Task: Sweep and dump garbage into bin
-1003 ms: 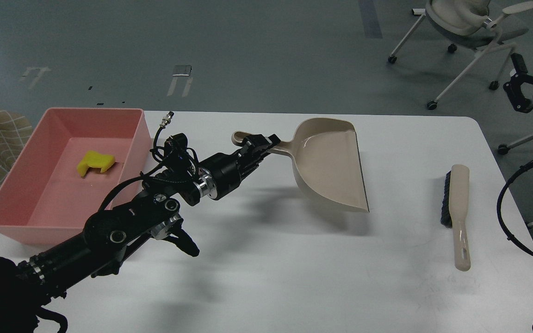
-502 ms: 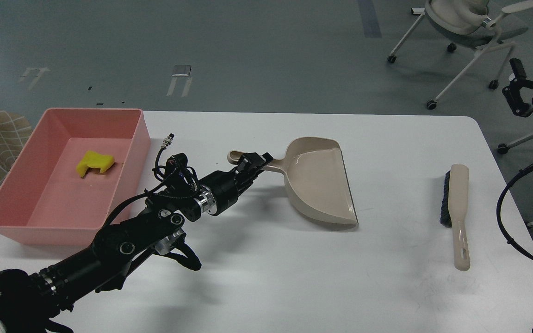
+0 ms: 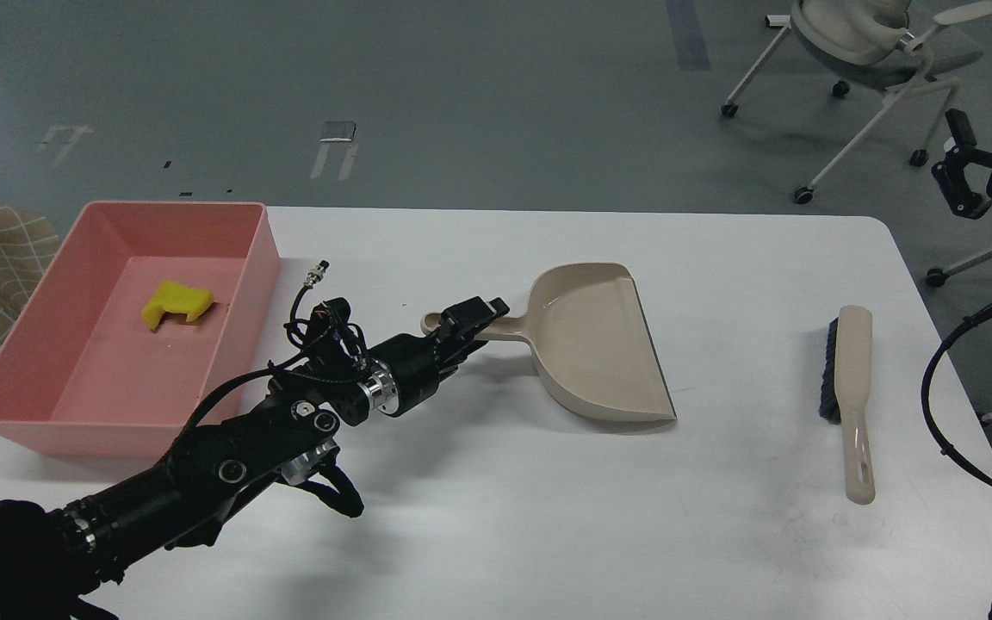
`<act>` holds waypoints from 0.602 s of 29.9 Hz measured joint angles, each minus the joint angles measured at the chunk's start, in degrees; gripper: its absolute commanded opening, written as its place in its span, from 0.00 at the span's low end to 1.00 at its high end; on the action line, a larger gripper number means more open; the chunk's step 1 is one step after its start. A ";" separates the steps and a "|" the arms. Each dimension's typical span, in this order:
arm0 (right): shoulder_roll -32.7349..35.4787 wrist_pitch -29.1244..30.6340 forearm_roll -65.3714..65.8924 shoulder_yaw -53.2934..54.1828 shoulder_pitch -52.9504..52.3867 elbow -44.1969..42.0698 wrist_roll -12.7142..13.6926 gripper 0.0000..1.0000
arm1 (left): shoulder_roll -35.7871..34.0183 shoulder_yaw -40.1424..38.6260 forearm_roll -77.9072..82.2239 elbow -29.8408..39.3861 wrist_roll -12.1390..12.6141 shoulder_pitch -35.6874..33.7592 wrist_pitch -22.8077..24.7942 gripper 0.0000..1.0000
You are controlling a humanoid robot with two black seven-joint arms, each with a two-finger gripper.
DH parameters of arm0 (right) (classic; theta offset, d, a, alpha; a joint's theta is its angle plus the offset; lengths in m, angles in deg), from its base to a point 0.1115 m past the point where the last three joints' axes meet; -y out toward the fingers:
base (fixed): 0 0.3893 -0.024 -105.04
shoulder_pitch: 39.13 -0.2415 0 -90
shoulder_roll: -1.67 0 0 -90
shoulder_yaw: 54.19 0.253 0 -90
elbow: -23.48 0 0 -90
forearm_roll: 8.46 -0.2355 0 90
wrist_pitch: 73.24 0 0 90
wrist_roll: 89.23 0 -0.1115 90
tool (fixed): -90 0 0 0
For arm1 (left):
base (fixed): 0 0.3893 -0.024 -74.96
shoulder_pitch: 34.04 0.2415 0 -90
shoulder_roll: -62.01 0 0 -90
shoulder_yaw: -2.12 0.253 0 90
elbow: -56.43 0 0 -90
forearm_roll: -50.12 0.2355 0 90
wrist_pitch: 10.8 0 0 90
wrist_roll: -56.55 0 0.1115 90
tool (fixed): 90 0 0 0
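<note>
The robot's left arm reaches in from the lower left, and its left gripper (image 3: 472, 317) is clamped on the handle of a beige plastic dustpan (image 3: 599, 344), the two black fingers (image 3: 489, 306) pressed against either side of the thin handle. The round end of the handle pokes out just behind the jaws, and the pan's broad scoop spreads out just beyond them to the right, resting on the white rectangular table (image 3: 496, 517) with its open straight edge facing away from the gripper.

Well to the left of the jaws, past the wrist and its looped black cable, sits the large shallow pink plastic bin (image 3: 259, 258) with sloped walls. Inside it, on the floor of the tub, lies a bright yellow sponge-like chunk of garbage (image 3: 176, 304). A small tan speck beside the chunk cannot be made out clearly.

Well to the right of the jaws, on the far side of the dustpan, a beige hand brush with black bristles (image 3: 853, 392) lies flat on the table, apart from the pan, its handle pointing toward the near edge.

The right gripper (image 3: 961, 176) hangs at the far right edge, off the table, small and dark; whether its jaws are apart or together cannot be told.
</note>
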 measured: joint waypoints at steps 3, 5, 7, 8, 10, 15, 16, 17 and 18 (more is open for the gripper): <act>0.05 0.00 0.00 0.05 0.25 0.00 0.00 1.00 | -0.16 0.00 0.00 -0.27 0.23 -0.11 0.00 0.71; 0.06 0.00 0.00 0.06 0.29 0.00 0.00 1.00 | -0.26 0.01 0.00 -0.39 0.35 -0.12 0.00 0.73; 0.06 0.00 0.00 0.08 0.30 0.00 0.00 1.00 | -0.80 0.01 0.00 -0.44 0.42 -0.12 0.00 0.74; 0.06 0.00 0.00 0.10 0.30 0.00 0.00 1.00 | -1.14 0.01 -0.01 -0.45 0.43 -0.11 0.00 0.74; 0.06 0.00 0.00 0.10 0.30 0.00 0.00 1.00 | -2.21 0.01 0.00 -0.45 0.47 0.03 0.00 0.75; -0.05 0.00 0.00 0.12 0.40 -0.05 -0.07 1.00 | -4.32 -0.03 -0.45 -0.47 0.46 0.02 -0.01 0.76; -0.12 0.00 0.00 0.12 0.47 -0.05 -0.07 1.00 | -4.43 -0.10 -0.57 -0.47 0.46 -0.04 0.00 0.76; -0.15 0.00 0.00 0.12 0.57 -0.05 -0.07 1.00 | -4.50 -0.18 -0.66 -0.47 0.44 -0.08 -0.01 0.76; -0.19 0.00 0.00 0.12 0.63 -0.02 -0.07 1.00 | -4.54 -0.23 -0.73 -0.46 0.41 -0.11 -0.01 0.76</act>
